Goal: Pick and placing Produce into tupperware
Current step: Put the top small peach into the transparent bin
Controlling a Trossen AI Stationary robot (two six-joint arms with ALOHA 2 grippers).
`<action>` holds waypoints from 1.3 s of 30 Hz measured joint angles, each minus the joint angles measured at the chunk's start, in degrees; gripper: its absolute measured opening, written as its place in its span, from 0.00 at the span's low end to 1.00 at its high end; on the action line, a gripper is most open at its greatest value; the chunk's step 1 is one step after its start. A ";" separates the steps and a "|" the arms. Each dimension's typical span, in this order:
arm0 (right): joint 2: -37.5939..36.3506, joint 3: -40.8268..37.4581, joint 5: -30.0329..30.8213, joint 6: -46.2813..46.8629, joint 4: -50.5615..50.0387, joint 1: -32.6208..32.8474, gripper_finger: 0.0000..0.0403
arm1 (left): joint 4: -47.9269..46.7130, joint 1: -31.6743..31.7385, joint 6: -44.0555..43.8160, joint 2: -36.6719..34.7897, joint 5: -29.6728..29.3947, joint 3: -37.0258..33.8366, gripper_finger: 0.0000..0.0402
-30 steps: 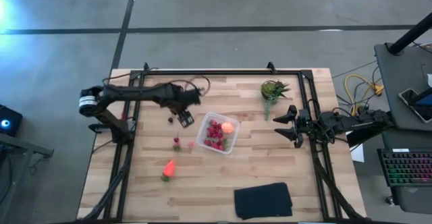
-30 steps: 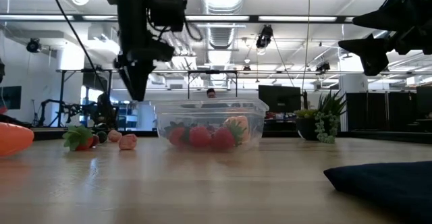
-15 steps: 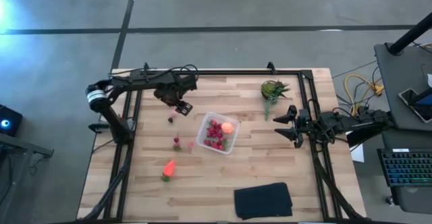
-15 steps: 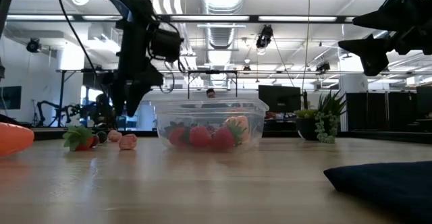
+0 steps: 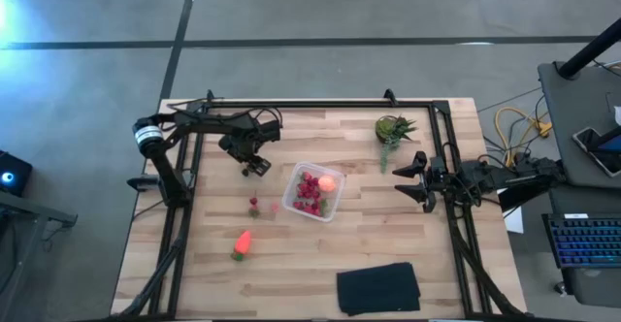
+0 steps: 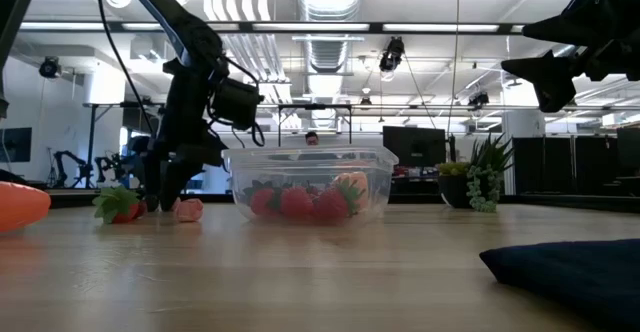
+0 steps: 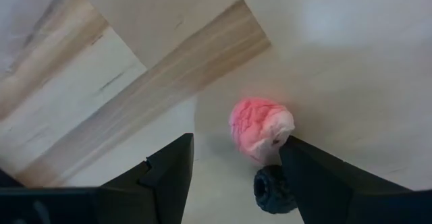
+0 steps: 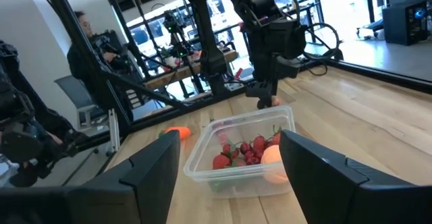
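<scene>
No readable text in any view — no labels, brands, numbers or signs legible on the table, the arms or the room behind.

Overhead looks straight down; low view level across the pale wooden tabletop (image 5: pixel 320 254); both share the clear plastic tupperware box (image 5: pixel 312 192).
</scene>
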 joint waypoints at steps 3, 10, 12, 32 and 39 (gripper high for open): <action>0.00 0.00 0.02 0.00 -0.02 0.00 0.61 | 0.87 0.00 0.28 -0.35 0.09 -0.37 0.52; 0.00 0.00 0.00 0.00 0.01 0.00 0.60 | 3.38 0.01 2.72 -0.49 0.70 -0.42 0.52; 0.02 0.00 0.00 0.00 0.02 0.00 0.61 | 3.65 0.07 2.75 -0.49 1.14 -0.43 0.52; 0.01 0.00 0.00 0.00 0.02 0.00 0.61 | 5.57 0.09 4.58 -0.92 3.46 -1.57 0.19; 0.02 0.00 0.00 0.00 0.02 0.00 0.61 | 5.73 -1.00 4.78 -6.81 8.20 1.20 0.18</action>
